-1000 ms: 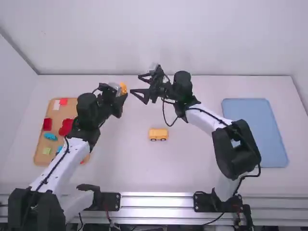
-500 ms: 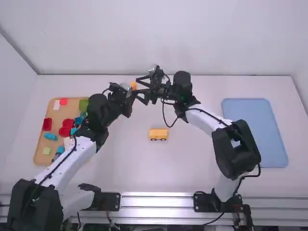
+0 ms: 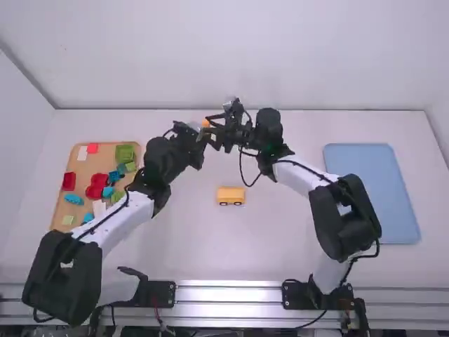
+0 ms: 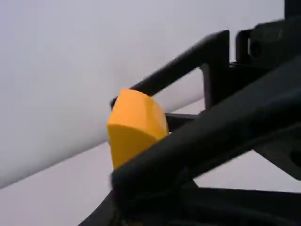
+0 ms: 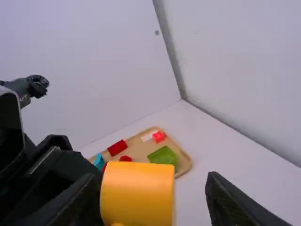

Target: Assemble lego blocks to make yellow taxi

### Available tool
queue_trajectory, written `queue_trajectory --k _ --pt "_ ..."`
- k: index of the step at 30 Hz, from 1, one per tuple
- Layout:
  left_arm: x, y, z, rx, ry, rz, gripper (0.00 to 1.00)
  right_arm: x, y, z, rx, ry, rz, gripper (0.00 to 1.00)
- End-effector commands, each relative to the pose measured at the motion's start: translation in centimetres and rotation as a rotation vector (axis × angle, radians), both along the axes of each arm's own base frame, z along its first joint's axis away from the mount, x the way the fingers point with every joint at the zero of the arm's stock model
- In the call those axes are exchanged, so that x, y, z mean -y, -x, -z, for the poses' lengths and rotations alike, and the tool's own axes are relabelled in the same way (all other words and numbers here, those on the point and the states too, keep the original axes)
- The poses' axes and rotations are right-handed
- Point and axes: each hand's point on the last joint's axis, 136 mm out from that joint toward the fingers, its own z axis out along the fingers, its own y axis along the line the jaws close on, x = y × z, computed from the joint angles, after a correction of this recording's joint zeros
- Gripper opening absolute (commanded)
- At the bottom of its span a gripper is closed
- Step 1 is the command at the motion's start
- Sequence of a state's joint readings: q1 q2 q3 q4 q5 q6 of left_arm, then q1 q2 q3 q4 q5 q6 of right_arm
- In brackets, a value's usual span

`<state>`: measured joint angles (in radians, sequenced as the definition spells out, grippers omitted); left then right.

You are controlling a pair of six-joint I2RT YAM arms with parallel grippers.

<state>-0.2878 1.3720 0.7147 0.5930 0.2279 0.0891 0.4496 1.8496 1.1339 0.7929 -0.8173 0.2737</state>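
High over the back of the table, my left gripper (image 3: 200, 135) is shut on a yellow-orange block (image 3: 205, 123). Around that block, my right gripper (image 3: 213, 128) stands open. The left wrist view has the block (image 4: 135, 123) above my left gripper (image 4: 111, 210), partly behind a finger of the right gripper. In the right wrist view the rounded block (image 5: 137, 193) lies between the spread fingers of my right gripper (image 5: 151, 188), closer to one finger, with a gap to the other. A yellow car body (image 3: 230, 196) with dark wheels stands on the table, nearer the bases.
On the left, a wooden tray (image 3: 62, 226) holds several red, green, blue and white blocks. A blue tray (image 3: 372, 193) lies on the right. The back wall rises behind both grippers, which are very close together.
My left gripper has moved right with the block, bringing it between the right gripper's fingers and uncovering more of the wooden tray. The right gripper has shifted slightly to the right.
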Motion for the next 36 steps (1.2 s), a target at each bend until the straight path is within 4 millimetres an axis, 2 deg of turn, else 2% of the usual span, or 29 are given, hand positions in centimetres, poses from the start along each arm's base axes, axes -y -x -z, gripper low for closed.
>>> queue_trajectory --k 1,5,11,16,21,23,24,25,26,29,32,36 --pt "0.0 -0.1 -2.0 0.045 0.034 -0.012 0.02 -0.4 1.3 0.1 0.026 0.016 -0.035 0.59" --pt "0.0 0.0 -1.9 0.042 0.033 -0.008 0.02 -0.5 1.4 0.1 0.025 0.015 -0.046 0.53" --pt "0.4 0.1 -1.9 0.041 0.034 0.006 0.02 -0.6 1.8 0.0 0.033 0.016 -0.065 0.5" --pt "0.8 0.4 -1.7 0.033 0.034 0.032 0.03 -0.6 1.8 0.0 0.034 0.015 -0.065 0.33" --pt "1.3 0.8 -1.7 0.041 0.026 0.077 0.21 -0.6 1.8 -0.3 0.048 0.009 -0.062 0.26" --pt "1.5 0.8 -1.7 0.04 0.026 0.08 0.43 -0.6 1.7 -0.5 0.061 0.003 -0.06 0.24" --pt "1.5 0.8 -1.7 0.04 0.026 0.081 0.58 -0.5 1.6 -0.7 0.067 0.0 -0.055 0.24" --pt "1.6 0.9 -1.7 0.04 0.027 0.086 0.82 -0.5 1.5 -0.9 0.077 -0.005 -0.046 0.23" --pt "1.7 0.9 -1.7 0.036 0.032 0.089 0.99 -0.3 1.0 -0.9 0.073 -0.007 -0.02 0.2" --pt "1.7 1.0 -1.5 0.012 0.052 0.085 0.99 0.8 -0.7 -1.1 0.071 -0.002 0.074 0.18" --pt "1.6 1.1 -0.6 -0.027 0.046 0.083 0.99 2.8 -2.4 -1.4 0.08 0.052 0.202 0.16" --pt "1.4 1.3 0.8 -0.085 0.029 0.076 0.99 6.0 -3.3 -1.8 0.101 0.23 0.409 0.15"
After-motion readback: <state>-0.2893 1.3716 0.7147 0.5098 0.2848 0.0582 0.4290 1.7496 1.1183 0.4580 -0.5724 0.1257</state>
